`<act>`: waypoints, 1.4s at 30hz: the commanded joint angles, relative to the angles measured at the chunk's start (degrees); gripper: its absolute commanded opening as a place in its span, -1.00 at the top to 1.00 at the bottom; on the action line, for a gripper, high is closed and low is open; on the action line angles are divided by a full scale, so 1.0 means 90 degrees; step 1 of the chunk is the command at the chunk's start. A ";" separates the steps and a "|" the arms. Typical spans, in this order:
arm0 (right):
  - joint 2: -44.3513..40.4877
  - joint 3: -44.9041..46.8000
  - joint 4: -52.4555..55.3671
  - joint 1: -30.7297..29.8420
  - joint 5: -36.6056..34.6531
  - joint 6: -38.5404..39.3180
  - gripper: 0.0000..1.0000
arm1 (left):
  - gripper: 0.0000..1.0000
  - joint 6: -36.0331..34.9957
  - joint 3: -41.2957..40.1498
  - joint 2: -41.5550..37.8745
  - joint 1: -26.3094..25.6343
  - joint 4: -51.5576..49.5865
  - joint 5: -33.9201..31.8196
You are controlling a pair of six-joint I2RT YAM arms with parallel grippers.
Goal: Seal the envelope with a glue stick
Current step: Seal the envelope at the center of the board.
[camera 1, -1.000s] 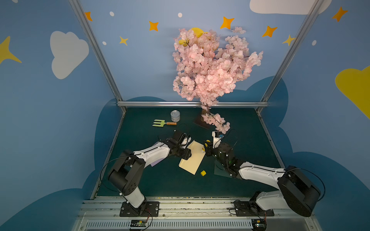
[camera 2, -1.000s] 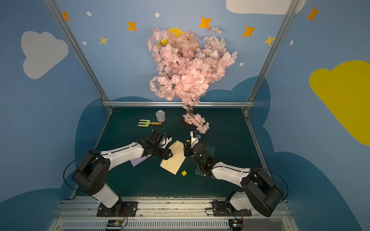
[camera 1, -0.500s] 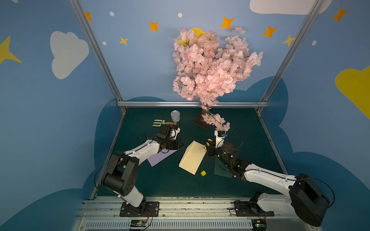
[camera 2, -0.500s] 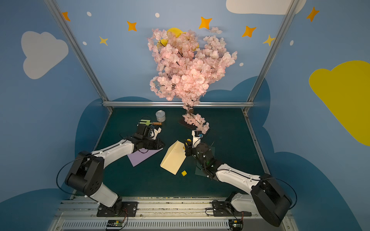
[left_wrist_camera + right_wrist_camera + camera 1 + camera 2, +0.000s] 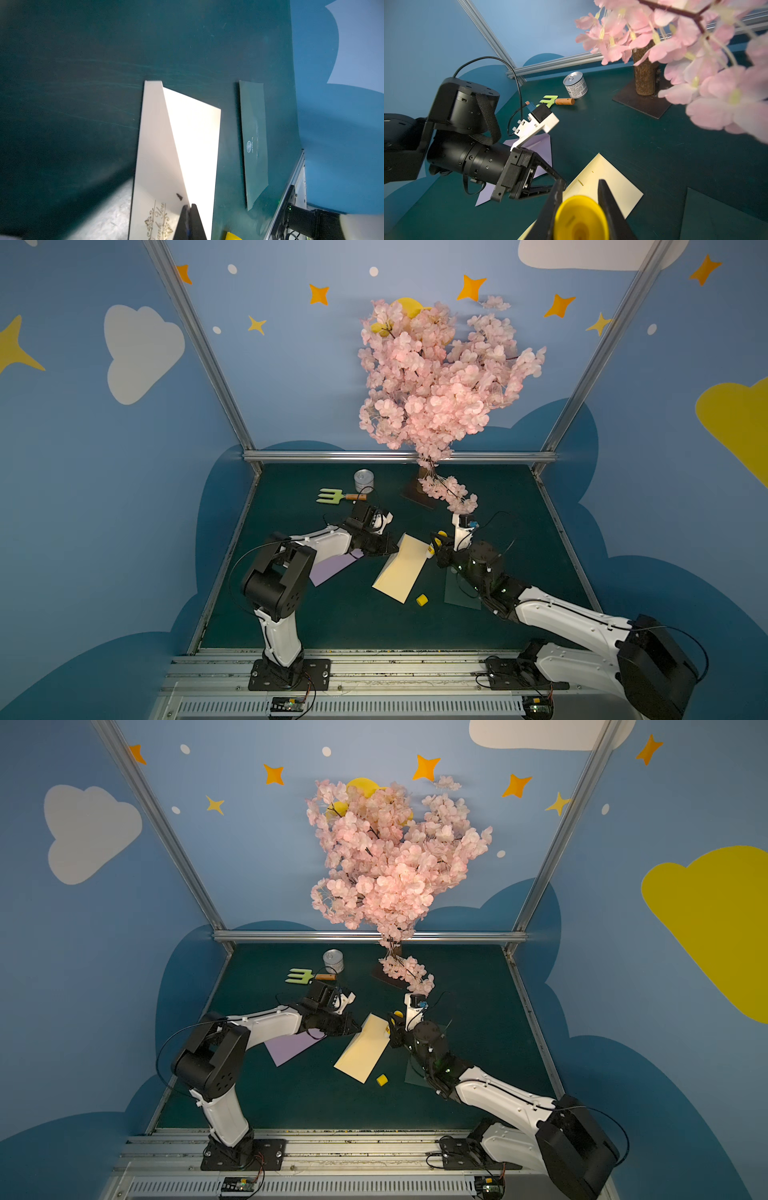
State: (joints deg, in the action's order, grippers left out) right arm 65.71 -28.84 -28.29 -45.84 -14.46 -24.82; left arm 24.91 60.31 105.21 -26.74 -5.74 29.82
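the envelope [image 5: 197,135] reads "thank you"; left gripper [image 5: 190,216] pinches its flap. right gripper [image 5: 580,187] clamps the glue stick [image 5: 579,218], blossoms [image 5: 706,72] overhanging.

Probably a staged robot-lab booth: painted sky walls [image 5: 124,448], aluminium frame [image 5: 399,456], fake blossom tree [image 5: 436,385].

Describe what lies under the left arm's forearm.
A lilac envelope lies flat on the mat; part shows, the rest is hidden by the left arm.

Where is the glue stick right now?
In a top view the glue stick is mid-table, clamped in the right gripper, right beside the cream envelope's far right corner.
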 commanded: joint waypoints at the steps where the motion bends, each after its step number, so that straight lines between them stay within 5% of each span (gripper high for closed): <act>1: -0.0143 0.0060 0.0092 0.0026 -0.0119 0.0055 1.00 | 0.93 0.0047 0.0100 0.0223 -0.0130 -0.0010 -0.0053; 14: -0.0326 0.0211 0.0144 0.0065 -0.0208 0.0036 1.00 | 0.95 0.0600 0.0017 0.0771 -0.0332 0.0062 0.0007; 31: -0.0325 0.0267 0.0048 0.0099 -0.0161 0.0006 1.00 | 0.95 0.0398 -0.0072 0.0525 -0.0350 -0.1409 -0.1538; 42: -0.0212 0.0220 0.0072 0.0103 -0.0141 -0.0037 1.00 | 0.95 0.0335 -0.0302 0.0337 -0.0541 -0.1516 -0.1732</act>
State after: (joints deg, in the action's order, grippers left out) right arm 63.44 -26.74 -26.68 -45.19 -15.53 -24.86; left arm 29.10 60.51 107.55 -31.22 -11.62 19.38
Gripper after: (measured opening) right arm 0.266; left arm 0.048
